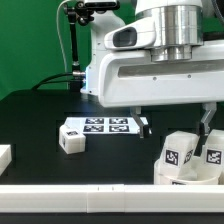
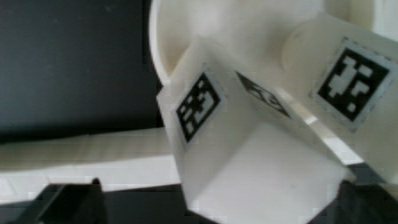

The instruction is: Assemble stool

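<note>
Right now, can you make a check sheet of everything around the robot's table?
Surface: black table, with the marker board lying flat on it.
Job's things: one stool leg beside the marker board; more tagged stool parts at the exterior view's right.
Clutter: plain white block at the exterior view's left edge.
Grippers: gripper open, above the tagged stool parts.
Cables: black cable behind the table.
Surroundings: green backdrop.

We log one leg (image 1: 72,140) just beside the marker board (image 1: 105,125), on the exterior view's left; two more legs (image 1: 178,155) (side by side) stand well apart, on the exterior view's right.
</note>
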Controlling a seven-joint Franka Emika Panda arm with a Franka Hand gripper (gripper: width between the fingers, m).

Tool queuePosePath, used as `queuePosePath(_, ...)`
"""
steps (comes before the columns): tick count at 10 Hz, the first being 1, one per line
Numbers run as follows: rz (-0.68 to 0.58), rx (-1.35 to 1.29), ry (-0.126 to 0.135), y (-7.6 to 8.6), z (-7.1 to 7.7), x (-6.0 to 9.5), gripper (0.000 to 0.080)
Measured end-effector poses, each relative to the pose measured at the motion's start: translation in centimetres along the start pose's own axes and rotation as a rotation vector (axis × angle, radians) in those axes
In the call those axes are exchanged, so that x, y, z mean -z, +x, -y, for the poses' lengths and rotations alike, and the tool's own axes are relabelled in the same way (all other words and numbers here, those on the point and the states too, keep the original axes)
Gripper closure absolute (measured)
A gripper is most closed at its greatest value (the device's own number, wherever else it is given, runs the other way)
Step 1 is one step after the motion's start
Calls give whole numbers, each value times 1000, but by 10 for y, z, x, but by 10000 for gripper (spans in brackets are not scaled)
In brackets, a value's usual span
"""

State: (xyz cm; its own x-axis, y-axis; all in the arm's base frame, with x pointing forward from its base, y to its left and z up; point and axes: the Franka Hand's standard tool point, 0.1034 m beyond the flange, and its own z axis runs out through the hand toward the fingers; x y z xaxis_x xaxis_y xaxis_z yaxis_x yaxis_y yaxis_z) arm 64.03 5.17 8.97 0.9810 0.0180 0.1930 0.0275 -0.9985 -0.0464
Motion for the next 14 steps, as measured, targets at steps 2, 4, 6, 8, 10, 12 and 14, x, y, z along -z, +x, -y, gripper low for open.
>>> queuePosePath(2, 6, 215, -4, 0, 10, 1, 151)
queuePosePath(4, 10, 305, -17, 0, 7, 1, 151)
queuePosePath(6, 12, 439, -38, 2, 2, 2, 151)
queuePosePath(8, 16, 607, -48, 2, 5, 2, 151)
queuePosePath(10, 35, 777, -61, 1, 8, 2, 151)
queuePosePath(12, 65, 964, -80, 0, 11, 6, 151)
queuePosePath(14, 92, 1122, -97, 0, 5, 7, 151)
